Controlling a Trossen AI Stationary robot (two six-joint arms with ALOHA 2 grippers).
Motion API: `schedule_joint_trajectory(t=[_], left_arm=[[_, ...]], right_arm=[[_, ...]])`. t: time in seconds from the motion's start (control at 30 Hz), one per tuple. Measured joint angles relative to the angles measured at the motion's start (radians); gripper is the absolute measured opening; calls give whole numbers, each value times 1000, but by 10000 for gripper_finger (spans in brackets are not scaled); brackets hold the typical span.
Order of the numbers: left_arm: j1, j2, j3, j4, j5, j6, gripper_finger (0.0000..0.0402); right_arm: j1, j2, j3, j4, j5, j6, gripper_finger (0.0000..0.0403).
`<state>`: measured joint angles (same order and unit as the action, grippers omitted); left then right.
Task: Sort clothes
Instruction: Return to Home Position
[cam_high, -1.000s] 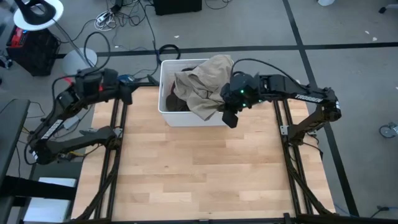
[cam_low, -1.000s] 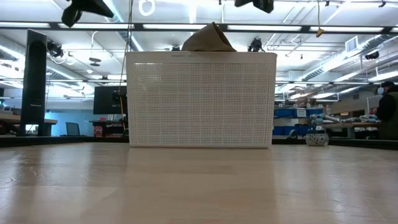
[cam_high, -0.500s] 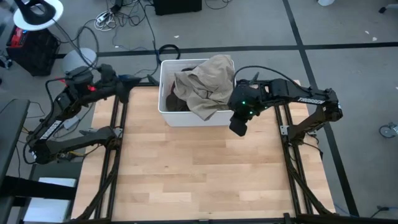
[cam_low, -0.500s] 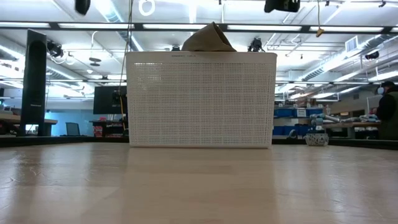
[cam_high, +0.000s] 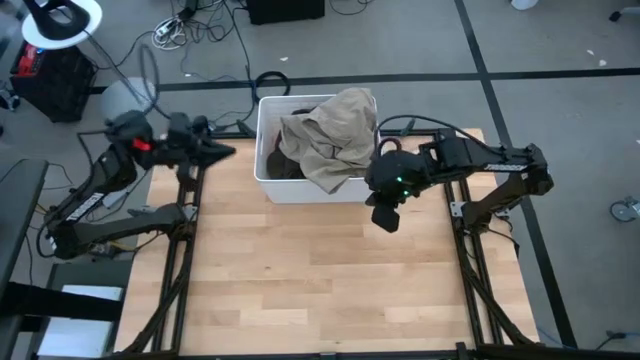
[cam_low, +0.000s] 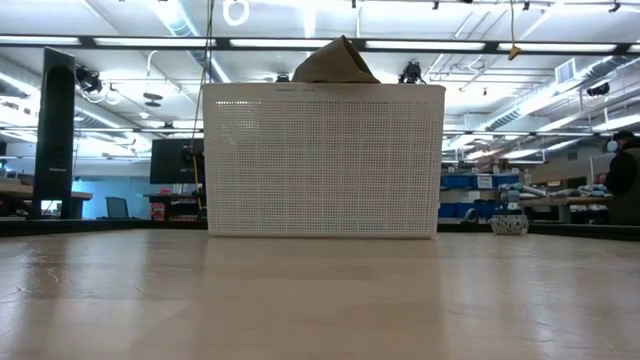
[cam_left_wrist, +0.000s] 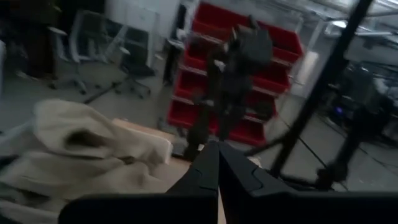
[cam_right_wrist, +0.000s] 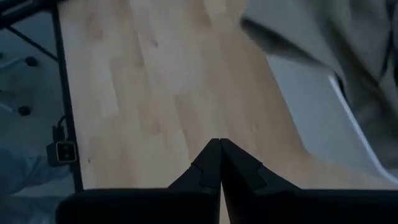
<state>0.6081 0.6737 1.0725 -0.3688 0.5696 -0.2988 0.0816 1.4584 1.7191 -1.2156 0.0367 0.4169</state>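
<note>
A beige tan garment is heaped on top of darker clothes in the white bin at the table's far edge; part of it drapes over the bin's near rim. Its peak shows above the bin in the low view and it shows in the left wrist view. My left gripper is shut and empty, high up left of the bin. My right gripper is shut and empty, above the table right of the bin's near right corner. The other clothes are partly in view in the bin.
The bin stands on the wooden table; its white wall shows in the right wrist view. The wide near part of the table is bare wood. Cables and a lamp lie on the floor beyond the far edge.
My right gripper has moved away from the beige garment, toward the table's near edge and a little right, coming off the bin onto open table. My left gripper has swung toward the bin from the table's far left. The clothes have stayed still.
</note>
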Motion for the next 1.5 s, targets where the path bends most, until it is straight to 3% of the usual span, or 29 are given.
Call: schedule_joint_trajectory(t=[0.17,0.37,0.5,0.67,0.83,1.1,1.27,1.5], left_arm=[[-154,-11,-98,111,-124,-1,6],[-380,-14,-186,157,-375,14,6],[-509,-15,-230,203,-505,46,6],[-610,-31,-298,241,-554,70,6],[-639,-109,-386,251,-637,54,6],[-639,-309,-573,269,-636,38,6],[-634,-387,-662,257,-709,183,6],[-635,-394,-723,242,-720,152,6]], right_arm=[[71,-41,0,53,142,1,7],[130,-93,-16,81,177,8,8],[160,-157,-152,209,204,14,7],[175,-279,-426,469,200,68,8],[176,-409,-673,684,161,123,7],[166,-605,-974,963,169,84,8],[147,-686,-1124,1027,214,-6,7],[130,-739,-1321,1107,296,79,8]])
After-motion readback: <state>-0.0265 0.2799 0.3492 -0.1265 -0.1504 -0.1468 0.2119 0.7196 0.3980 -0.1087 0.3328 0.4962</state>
